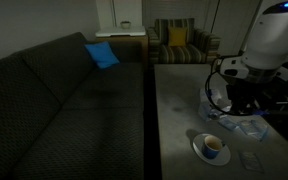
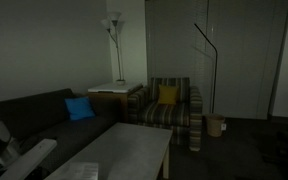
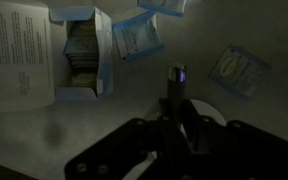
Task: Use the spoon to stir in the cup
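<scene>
Your fingers (image 3: pixel 184 118) come in from the bottom centre of the wrist view. They are pinched narrow on a thin dark stick with a glinting tip, which reads as the spoon (image 3: pixel 175 80) handle. The light is dim, so the grip is hard to see in detail. The spoon stands upright in that frame, its tip at about mid-height. A pale curved edge just right of the fingers looks like the saucer rim; the cup is not clear there.

In an exterior view the cup (image 1: pixel 213 146) sits on the white saucer (image 1: pixel 197 149) on the bench (image 1: pixel 179 100), lower right of the frame, and its brownish inside shows. Your arm (image 1: pixel 266 45) fills the upper right. Its dark wrist end hangs above the cup and slightly to the right. The fingertips are lost in shadow there, but the spoon is clear of the cup.

Pale blue packets (image 1: pixel 247 127) lie on the bench just right of the cup, near the saucer. The wrist view shows more packets in the upper middle and at right. An open box (image 3: pixel 79 55) of sachets sits upper left, with a printed sheet (image 3: pixel 14 55) beside it at the left edge.

The dark sofa (image 1: pixel 54 100) takes the left of the frame, with a blue cushion (image 1: pixel 101 55) on it. A striped armchair (image 1: pixel 189 50) with a yellow cushion (image 1: pixel 175 37) stands behind the bench. In an exterior view a floor lamp (image 2: pixel 113 28) stands upper centre.
</scene>
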Controlling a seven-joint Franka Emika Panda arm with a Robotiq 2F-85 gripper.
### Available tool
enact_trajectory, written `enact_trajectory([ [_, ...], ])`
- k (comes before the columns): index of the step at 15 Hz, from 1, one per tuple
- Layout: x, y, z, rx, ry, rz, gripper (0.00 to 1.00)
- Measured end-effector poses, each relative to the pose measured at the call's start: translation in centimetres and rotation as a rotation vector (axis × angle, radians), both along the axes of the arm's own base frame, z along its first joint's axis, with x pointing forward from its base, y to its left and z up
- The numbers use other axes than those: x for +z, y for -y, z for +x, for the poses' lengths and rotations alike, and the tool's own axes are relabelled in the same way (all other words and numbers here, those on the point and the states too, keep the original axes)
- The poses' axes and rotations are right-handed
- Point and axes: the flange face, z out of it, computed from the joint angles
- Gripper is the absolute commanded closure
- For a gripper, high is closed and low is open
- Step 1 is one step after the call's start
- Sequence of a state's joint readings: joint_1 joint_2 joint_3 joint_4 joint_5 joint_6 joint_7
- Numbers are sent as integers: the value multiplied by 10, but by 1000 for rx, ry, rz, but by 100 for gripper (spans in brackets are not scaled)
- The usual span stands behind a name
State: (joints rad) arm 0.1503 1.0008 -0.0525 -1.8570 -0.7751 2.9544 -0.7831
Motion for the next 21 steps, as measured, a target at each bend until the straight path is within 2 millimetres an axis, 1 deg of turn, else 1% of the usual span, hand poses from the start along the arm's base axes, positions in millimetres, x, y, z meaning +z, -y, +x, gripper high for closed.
enact_trajectory([
  [2, 0, 0, 0, 0, 0, 0, 84],
  [3, 0, 0, 0, 0, 0, 0, 96],
  [10, 0, 2, 0, -14, 8, -20, 96],
  [11, -1, 1, 0, -19, 10, -43, 96],
  [12, -1, -6, 0, -26, 11, -76, 96],
  [13, 0, -20, 1, -30, 10, -119, 96],
  [15, 8, -63, 3, -16, 8, -217, 96],
  [17, 22, -109, 5, 11, 10, -332, 96],
  [18, 31, -128, 6, 16, 12, -391, 96],
  [19, 40, -143, 8, 15, 15, -451, 96],
  [21, 55, -164, 10, 4, 7, -553, 96],
])
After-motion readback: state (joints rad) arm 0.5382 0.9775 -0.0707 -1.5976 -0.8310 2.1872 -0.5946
